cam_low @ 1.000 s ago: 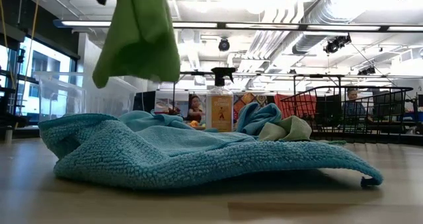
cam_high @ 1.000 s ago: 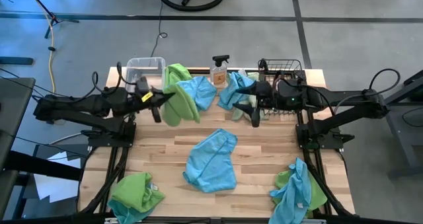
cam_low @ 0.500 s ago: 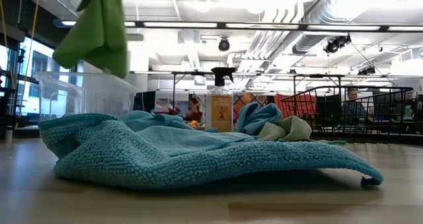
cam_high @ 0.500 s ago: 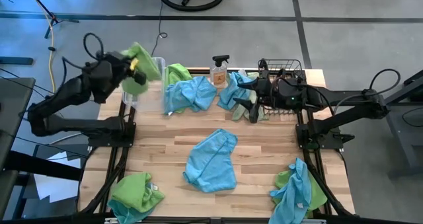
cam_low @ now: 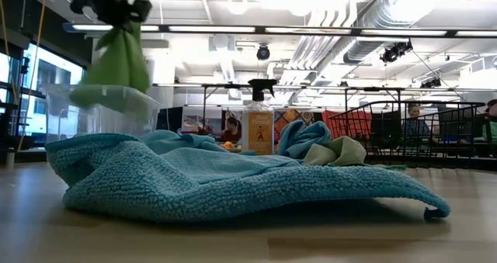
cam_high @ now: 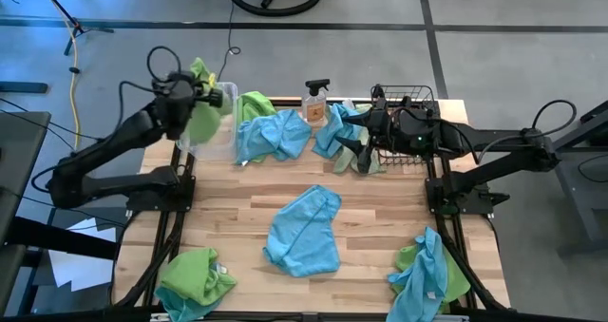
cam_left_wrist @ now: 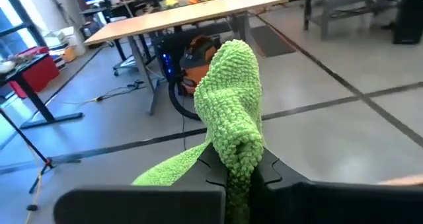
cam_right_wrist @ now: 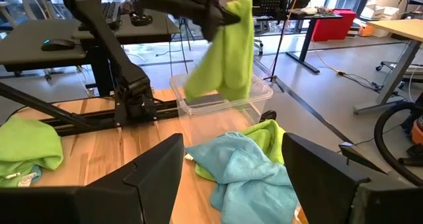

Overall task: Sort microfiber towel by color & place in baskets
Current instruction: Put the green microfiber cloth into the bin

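- Towel (cam_high: pixel 202 113), lime green, hangs from my left pincer (cam_high: pixel 201 92), which is clamped shut on its top edge; it dangles over the clear tub (cam_high: pixel 220 142) at the far left of the counter (cam_high: pixel 380 208).
- From the low view the same green towel (cam_low: pixel 115 65) droops just above the tub's rim (cam_low: pixel 54 88).
- My right pincer (cam_high: pixel 356 156) hovers with its fingers spread wide and nothing in them, at the far right beside the black wire basket (cam_high: pixel 410 99), over a blue and pale green heap (cam_high: pixel 334 130).
- A spray bottle (cam_high: pixel 315 102) stands at the far edge between the tub and the basket.
- A blue towel (cam_high: pixel 304 229) lies spread flat in the middle of the counter.
- Another blue towel (cam_high: pixel 274 137) is bunched just right of the tub, with a green one (cam_high: pixel 254 104) behind it.
- A green towel (cam_high: pixel 195 279) sits crumpled at the near left corner.
- A blue-over-green pile (cam_high: pixel 427 274) sits at the near right corner.
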Available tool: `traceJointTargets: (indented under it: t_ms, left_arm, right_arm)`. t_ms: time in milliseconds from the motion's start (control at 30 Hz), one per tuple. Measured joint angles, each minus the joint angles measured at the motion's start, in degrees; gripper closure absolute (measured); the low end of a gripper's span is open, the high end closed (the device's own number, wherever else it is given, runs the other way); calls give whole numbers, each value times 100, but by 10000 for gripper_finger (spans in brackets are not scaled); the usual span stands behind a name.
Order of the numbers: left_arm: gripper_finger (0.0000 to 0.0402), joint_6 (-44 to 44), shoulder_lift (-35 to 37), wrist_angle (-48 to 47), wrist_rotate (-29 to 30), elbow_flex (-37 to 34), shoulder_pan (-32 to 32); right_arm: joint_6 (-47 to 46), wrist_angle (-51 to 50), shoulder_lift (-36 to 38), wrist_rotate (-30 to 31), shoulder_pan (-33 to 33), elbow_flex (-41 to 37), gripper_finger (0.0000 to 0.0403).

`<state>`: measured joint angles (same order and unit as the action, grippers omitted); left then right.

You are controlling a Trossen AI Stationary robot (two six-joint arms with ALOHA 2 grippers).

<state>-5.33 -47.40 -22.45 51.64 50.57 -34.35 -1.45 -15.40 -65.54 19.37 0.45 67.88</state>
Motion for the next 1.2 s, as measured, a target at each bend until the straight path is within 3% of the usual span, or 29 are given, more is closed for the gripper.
traceJointTargets:
  t_ms: [133,200,400,600,833,967,1200]
  left_arm:
    - [401,-88,-316,45,402,-213,-244]
    - [401,-176,-488,-298,308,-224,-359]
    - [401,218,-805,-719,-1311,-194,-771]
    - [401,1113,-1391,-1829,-2044,250,-1215]
    - [401,2129,-1963,-2998,-3347,810,-1507]
    - [401,2808,-2294,-3708,-3563,1053,-1598]
    - [401,3834,-2904,-4078,-3568,1137,-1763]
  right_arm:
    - [-3,0,0,-4,0,0,148]
    - [-54,0,0,-9,0,0,148]
    - [-114,-2,0,-46,-9,0,148]
    - [-111,-32,-2,-48,-7,0,148]
    - [-126,-144,-2,-48,-7,-2,148]
    - [-125,-160,-18,-48,-7,-2,148]
    - [-441,-155,-20,-50,-7,-2,148]
